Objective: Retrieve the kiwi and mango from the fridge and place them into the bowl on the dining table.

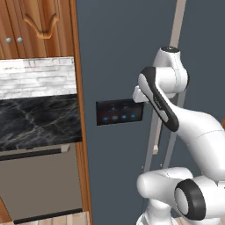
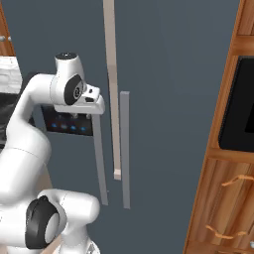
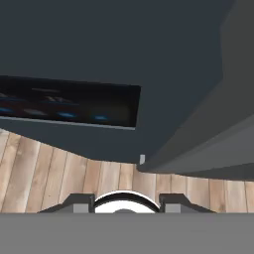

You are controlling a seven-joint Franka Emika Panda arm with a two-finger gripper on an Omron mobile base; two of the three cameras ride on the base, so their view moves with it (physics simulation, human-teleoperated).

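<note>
Directly ahead of the arm stands the fridge (image 1: 114,57), its dark slate-grey doors shut, so neither fruit can be seen. On its left door sits a small black panel (image 1: 119,112) with a row of blue lights, at about the height of the arm's wrist. Just right of the panel a long grey handle (image 2: 111,89) runs down the door face, and beside it another grey handle (image 2: 125,149) hangs parallel on the neighbouring door. The gripper (image 3: 125,202) is raised close to the fridge front, just right of the panel and near the left handle; in the hand view its two dark fingertips (image 3: 79,202) stand apart at the bottom, with nothing between them, though how wide they stand cannot be judged. That view looks down along the door face, with the panel at left and a plank floor (image 3: 59,173) below the fridge. Left of the fridge lie wooden cabinets (image 1: 37,26), a white brick wall strip (image 1: 37,77) and a black marble counter (image 1: 39,121). Right of the fridge stands a wooden cabinet column (image 2: 225,188) with a dark inset.
</note>
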